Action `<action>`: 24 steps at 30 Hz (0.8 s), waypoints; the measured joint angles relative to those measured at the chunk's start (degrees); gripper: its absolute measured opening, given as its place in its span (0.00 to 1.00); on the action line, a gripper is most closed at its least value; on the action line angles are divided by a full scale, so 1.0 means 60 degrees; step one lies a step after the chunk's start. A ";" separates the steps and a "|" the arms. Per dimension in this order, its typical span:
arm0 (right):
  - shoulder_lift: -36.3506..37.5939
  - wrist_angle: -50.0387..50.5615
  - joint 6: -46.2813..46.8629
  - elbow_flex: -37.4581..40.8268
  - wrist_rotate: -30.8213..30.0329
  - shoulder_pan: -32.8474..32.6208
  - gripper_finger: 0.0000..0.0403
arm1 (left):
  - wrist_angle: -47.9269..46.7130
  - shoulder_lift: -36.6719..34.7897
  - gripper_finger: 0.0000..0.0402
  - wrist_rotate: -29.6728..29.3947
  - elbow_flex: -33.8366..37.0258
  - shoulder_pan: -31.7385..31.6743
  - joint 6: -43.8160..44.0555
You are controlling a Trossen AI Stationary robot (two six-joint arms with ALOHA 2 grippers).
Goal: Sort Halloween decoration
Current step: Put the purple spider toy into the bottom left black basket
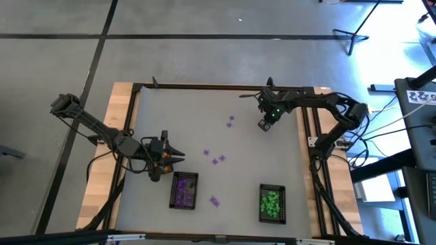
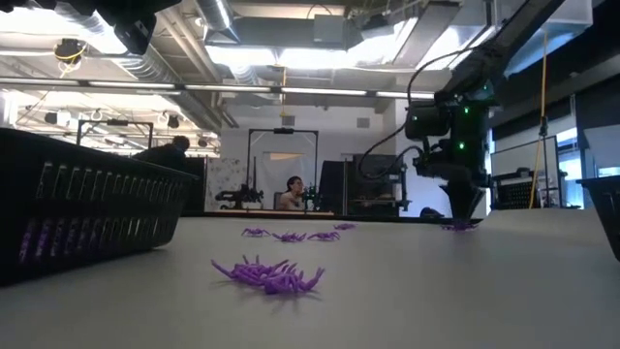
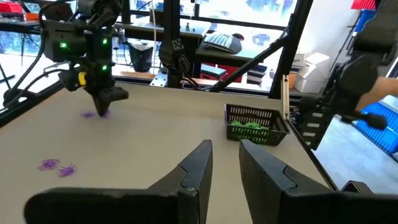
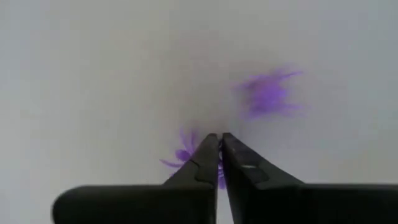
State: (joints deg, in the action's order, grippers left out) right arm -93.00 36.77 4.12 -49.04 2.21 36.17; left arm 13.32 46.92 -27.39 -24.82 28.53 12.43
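Observation:
The Halloween decoration shows as small purple spider trinkets lying loose on the grey table: two [image 1: 230, 122] near the far middle, two [image 1: 212, 157] at the centre, one [image 1: 214, 201] between the trays. My right gripper [image 4: 219, 138] stands at the far right [image 1: 266, 124], pointing down, shut on a purple spider [image 4: 184, 154]. Another spider [image 4: 268, 93] lies just beside it. My left gripper [image 3: 225, 148] hovers open and holding nothing at the near left [image 1: 178, 156], behind the tray of purple trinkets [image 1: 184, 175]. My right gripper pinches the purple spider between its two fingertips [image 4: 208, 149], coming from above and pointing down. Only the legs on one side [image 4: 177, 155] stick out past the fingers; the rest is hidden by them. The spider is at table level [image 2: 460, 226].
Two black mesh trays stand near the front edge: one with purple trinkets, and one with green trinkets [image 1: 272, 186] to its right [image 3: 252, 132]. The table's black frame rails [image 1: 308, 136] run along its edges. A person sits in the room far behind the table [image 2: 291, 192].

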 joint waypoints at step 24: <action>0.0824 -0.7545 0.1831 -0.1150 0.1964 -0.6942 0.00 | 0.0001 -0.0003 0.19 -0.0001 0.0000 0.0000 0.0000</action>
State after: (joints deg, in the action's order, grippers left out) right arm -88.06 -8.50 15.11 -55.94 13.99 -5.48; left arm 13.33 46.90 -27.39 -24.82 28.53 12.43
